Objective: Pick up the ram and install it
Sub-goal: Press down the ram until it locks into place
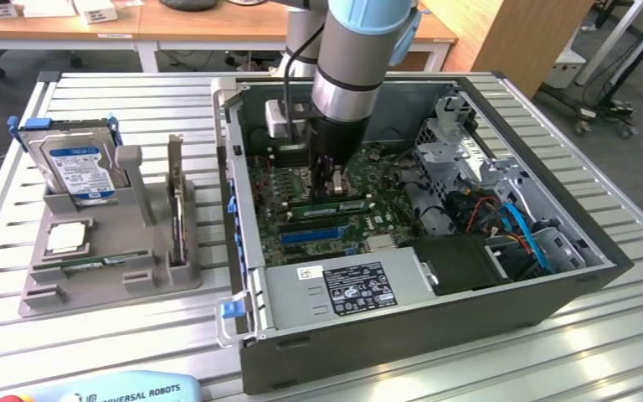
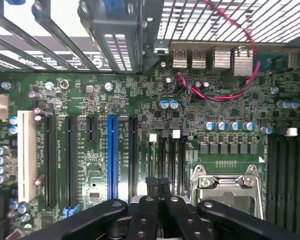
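Note:
My gripper (image 1: 338, 191) reaches down into the open computer case (image 1: 545, 293), just over the green motherboard (image 1: 383, 219). A long, narrow green ram stick (image 1: 327, 204) lies along the slots directly beneath the fingers; I cannot tell whether they touch it. In the wrist view the gripper (image 2: 157, 183) has its black fingertips pressed together, with nothing showing between them. They hover over the black memory slots (image 2: 176, 155), beside the metal processor socket (image 2: 230, 192). A blue expansion slot (image 2: 113, 155) runs parallel to those slots.
A grey fixture (image 1: 110, 289) at the exterior view's left holds a silver hard drive with a blue label (image 1: 76, 172), a thin board on edge (image 1: 174, 201), a small green stick (image 1: 87, 265) and a pale square chip (image 1: 67, 238). The power supply (image 1: 350, 289) and drive cage (image 1: 467, 159) crowd the case.

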`<action>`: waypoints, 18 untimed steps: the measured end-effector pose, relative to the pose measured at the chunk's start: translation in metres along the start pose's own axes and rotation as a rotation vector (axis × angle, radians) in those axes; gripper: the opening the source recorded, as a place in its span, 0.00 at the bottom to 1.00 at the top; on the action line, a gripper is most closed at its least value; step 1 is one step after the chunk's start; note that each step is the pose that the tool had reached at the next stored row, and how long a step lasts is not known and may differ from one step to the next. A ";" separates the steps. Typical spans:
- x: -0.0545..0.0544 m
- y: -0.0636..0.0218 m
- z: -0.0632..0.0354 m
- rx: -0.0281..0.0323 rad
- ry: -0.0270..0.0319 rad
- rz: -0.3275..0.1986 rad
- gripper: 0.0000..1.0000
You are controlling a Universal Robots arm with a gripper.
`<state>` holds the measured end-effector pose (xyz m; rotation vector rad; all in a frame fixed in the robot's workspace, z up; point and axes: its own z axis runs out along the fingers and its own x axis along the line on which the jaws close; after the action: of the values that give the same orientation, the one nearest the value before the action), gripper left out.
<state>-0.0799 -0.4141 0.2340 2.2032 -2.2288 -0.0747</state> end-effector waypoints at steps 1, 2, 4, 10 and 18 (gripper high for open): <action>0.000 0.0001 -0.0027 0.0000 0.0001 0.000 0.10; 0.000 0.0002 -0.0055 0.0000 0.0001 0.000 0.10; 0.000 0.0004 -0.0106 -0.0001 0.0001 0.000 0.10; -0.001 0.0009 -0.0227 0.0000 0.0001 0.000 0.10; -0.001 -0.0067 -0.0234 -0.0003 0.0002 0.000 0.10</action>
<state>-0.0722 -0.4141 0.2571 2.2031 -2.2284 -0.0748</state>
